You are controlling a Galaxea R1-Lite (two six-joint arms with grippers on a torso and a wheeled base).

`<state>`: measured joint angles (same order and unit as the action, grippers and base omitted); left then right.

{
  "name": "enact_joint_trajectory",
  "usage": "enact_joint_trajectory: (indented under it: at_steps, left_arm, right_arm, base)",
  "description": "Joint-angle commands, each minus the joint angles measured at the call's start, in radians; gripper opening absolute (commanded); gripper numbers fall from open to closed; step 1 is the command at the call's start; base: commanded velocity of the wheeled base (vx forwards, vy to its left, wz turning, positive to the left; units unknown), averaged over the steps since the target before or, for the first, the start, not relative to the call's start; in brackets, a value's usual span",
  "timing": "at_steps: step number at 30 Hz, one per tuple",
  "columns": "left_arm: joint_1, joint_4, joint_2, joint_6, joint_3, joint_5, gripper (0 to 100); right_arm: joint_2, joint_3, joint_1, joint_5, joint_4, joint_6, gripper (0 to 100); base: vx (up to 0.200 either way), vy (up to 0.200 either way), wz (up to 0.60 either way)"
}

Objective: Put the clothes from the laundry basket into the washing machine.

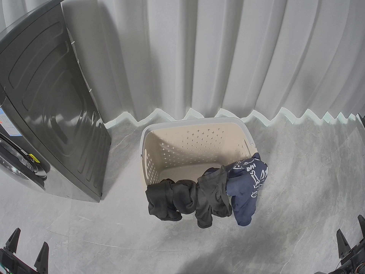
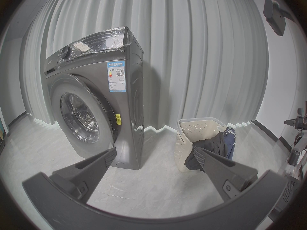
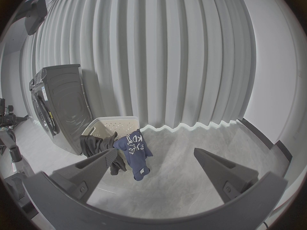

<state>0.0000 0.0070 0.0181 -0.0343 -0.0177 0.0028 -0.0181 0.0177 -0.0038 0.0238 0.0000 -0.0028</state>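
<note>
A beige laundry basket [image 1: 152,134] stands on the floor in the middle of the head view. Over its near rim hang a dark grey garment [image 1: 190,200] and a navy printed garment [image 1: 245,189]. The grey washing machine [image 1: 49,107] stands to the basket's left, its round door [image 2: 80,114] open. My left gripper [image 1: 26,250] is low at the near left, open and empty. My right gripper [image 1: 353,233] is low at the near right, open and empty. Both are well short of the basket [image 2: 195,134] [image 3: 110,126].
White pleated curtains [image 1: 228,46] hang behind the basket and the machine. Pale grey floor [image 1: 296,195] lies open all around the basket. A black skirting board [image 3: 265,138] runs along the wall on the right.
</note>
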Motion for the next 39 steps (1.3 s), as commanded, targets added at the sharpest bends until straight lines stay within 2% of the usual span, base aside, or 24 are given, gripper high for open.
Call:
enact_joint_trajectory:
  at_steps: [1,9,17,21,30,36,39]
  left_arm:
    - [0.0,0.001,-0.017,-0.003,0.015,0.0,100]
    - [0.0,0.001,-0.017,-0.003,0.015,0.0,100]
    - [0.0,0.001,-0.017,-0.003,0.015,0.0,100]
    - [0.0,0.001,-0.017,-0.003,0.015,0.0,100]
    - [0.0,0.001,-0.017,-0.003,0.015,0.0,100]
    - [0.0,0.001,-0.017,-0.003,0.015,0.0,100]
    - [0.0,0.001,-0.017,-0.003,0.015,0.0,100]
  right_arm:
    - [0.018,-0.018,-0.001,0.001,0.0,0.0,100]
    - [0.018,-0.018,-0.001,0.001,0.0,0.0,100]
    - [0.018,-0.018,-0.001,0.001,0.0,0.0,100]
    - [0.018,-0.018,-0.001,0.001,0.0,0.0,100]
    - [0.018,-0.018,-0.001,0.001,0.0,0.0,100]
    - [0.018,-0.018,-0.001,0.001,0.0,0.0,100]
    - [0.018,-0.018,-0.001,0.001,0.0,0.0,100]
  base:
    - [0.2,0.0,0.0]
    - [0.2,0.0,0.0]
    - [0.0,0.0,0.0]
    - [0.2,0.0,0.0]
    - [0.0,0.0,0.0]
    - [0.2,0.0,0.0]
    - [0.0,0.0,0.0]
